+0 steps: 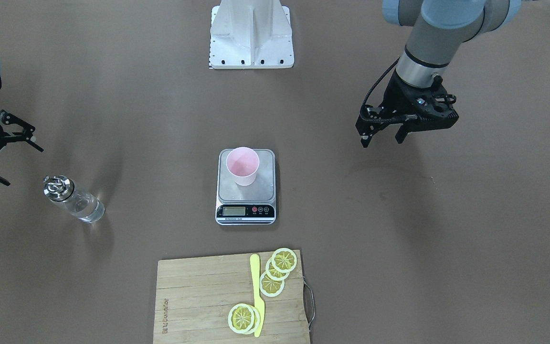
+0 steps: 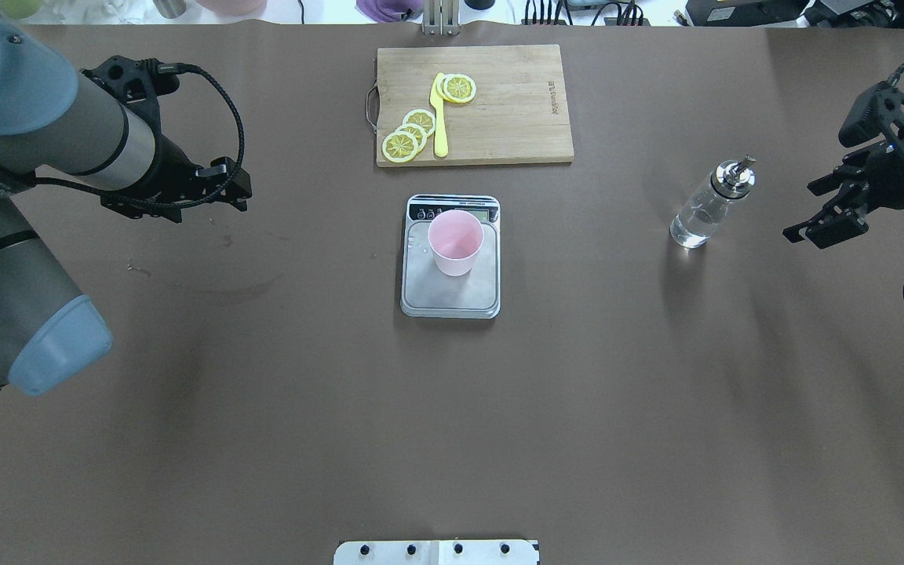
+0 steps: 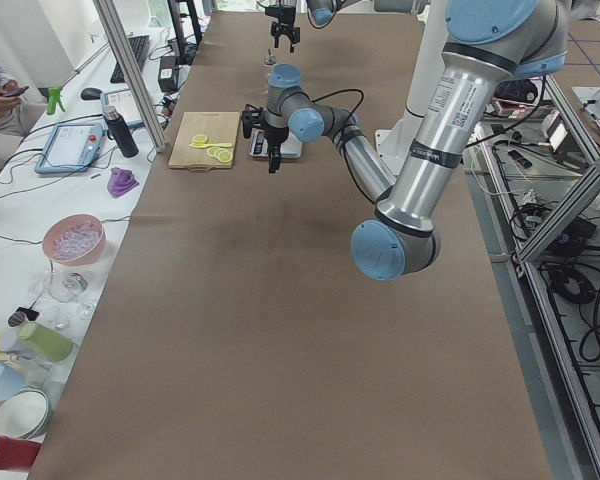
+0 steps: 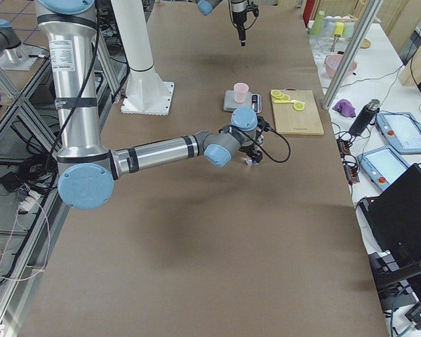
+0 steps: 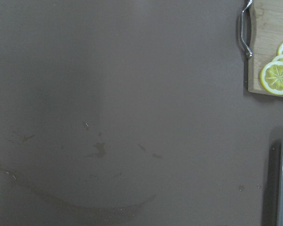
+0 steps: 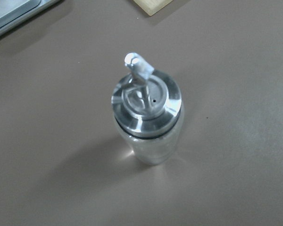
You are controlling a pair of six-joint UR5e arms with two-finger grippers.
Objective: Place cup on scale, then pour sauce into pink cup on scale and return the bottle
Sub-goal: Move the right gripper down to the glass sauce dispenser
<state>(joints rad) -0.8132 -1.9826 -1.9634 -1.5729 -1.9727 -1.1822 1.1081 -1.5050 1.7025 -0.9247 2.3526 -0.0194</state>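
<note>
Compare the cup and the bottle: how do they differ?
The cup is opaque pink; the bottle is clear glass. The cup is open-topped; the bottle wears a silver pourer cap. The cup sits on the scale; the bottle stands on the bare table. Both are upright and ungripped.

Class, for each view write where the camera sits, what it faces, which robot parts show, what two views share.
Front-facing: across the table, facing the robot's base; left pincer at right, right pincer at left.
Overhead: above the table, down at cup on scale; both pincers.
Exterior left: table's left end; left arm near.
Exterior right: right end; right arm near.
Left wrist: down at table, board corner; no pincer.
Right wrist: down at bottle; no pincer.
Shared: the first two show cup on scale.
</note>
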